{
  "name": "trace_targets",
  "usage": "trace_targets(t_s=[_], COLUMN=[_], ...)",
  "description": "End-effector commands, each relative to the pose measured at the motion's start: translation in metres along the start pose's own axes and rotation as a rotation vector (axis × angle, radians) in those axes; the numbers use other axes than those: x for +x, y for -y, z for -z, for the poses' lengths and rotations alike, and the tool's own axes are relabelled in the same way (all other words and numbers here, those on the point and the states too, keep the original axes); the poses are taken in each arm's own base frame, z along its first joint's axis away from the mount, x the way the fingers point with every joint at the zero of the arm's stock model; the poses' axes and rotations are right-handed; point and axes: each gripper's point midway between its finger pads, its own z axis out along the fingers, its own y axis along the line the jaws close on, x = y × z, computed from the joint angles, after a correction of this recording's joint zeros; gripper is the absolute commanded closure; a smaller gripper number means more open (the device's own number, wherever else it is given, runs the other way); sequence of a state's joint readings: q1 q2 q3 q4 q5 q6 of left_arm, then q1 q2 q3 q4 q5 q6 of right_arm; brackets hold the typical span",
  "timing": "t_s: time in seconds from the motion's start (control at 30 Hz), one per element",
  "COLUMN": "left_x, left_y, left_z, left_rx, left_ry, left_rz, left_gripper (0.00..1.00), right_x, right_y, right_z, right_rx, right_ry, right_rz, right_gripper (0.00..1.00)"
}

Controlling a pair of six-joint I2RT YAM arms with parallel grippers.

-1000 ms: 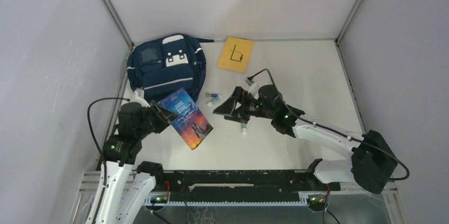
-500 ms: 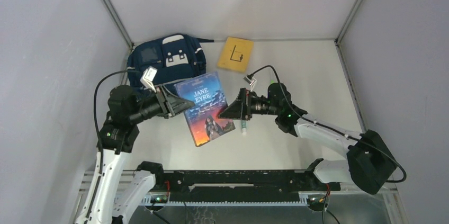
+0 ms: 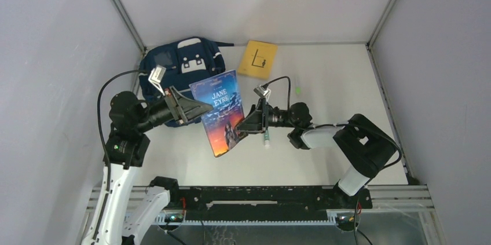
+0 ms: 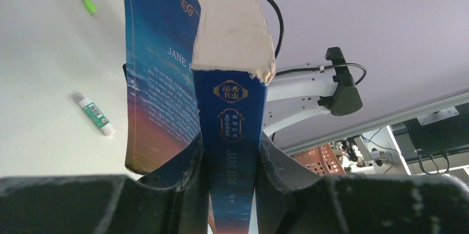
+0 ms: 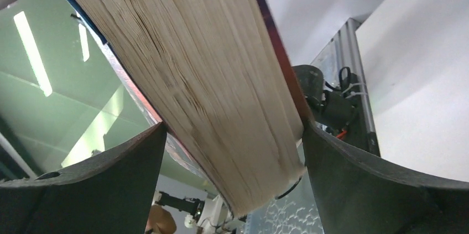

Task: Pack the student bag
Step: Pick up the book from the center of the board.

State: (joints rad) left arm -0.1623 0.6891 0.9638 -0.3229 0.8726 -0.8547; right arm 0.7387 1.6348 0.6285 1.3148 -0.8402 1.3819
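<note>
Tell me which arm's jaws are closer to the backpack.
The left arm. Its jaws grip the Jane Eyre book beside the backpack; the right arm has open jaws straddling the book's page edge, farther away.

— What do you have on the surface besides the packing job?

— You've got a yellow booklet [image 3: 258,59] lying flat at the far edge, about midway along. A book [image 3: 220,113] titled Jane Eyre is tilted, raised above the middle.

— Any small things?

— A green-tipped pen [image 3: 297,88] right of the middle, and a glue stick [image 4: 95,113] lying flat.
</note>
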Motion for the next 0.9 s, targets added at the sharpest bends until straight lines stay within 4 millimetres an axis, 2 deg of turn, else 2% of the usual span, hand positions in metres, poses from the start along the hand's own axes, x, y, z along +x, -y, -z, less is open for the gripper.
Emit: trace_targets(t_s=[0.0,0.13,0.47,0.87], left_x=[-0.03,-0.031,-0.036,-0.044], left_y=[0.075,0.076,0.097,0.11], left_z=[0.015,0.015,0.022,0.025], left_rx=[0.185,0.189,0.223,0.244], left_ry=[0.091,0.091,0.096,0.136], left_rz=[-0.184,-0.188,-0.217,-0.228], left_gripper=[1.0,1.0,1.0,1.0], right_x=[0.009,0.01,-0.003,-0.007], right_y=[-0.051,-0.052,-0.027,-0.028], right_z=[-0.011,-0.012,-0.009,-0.017], right_rx=[-0.184,-0.188,-0.134,-0.146], right_ry=[-0.052,-0.066,-0.014,-0.011], right_rz=[0.122,0.125,0.08,0.065], right_gripper=[0.0,0.0,0.0,0.0])
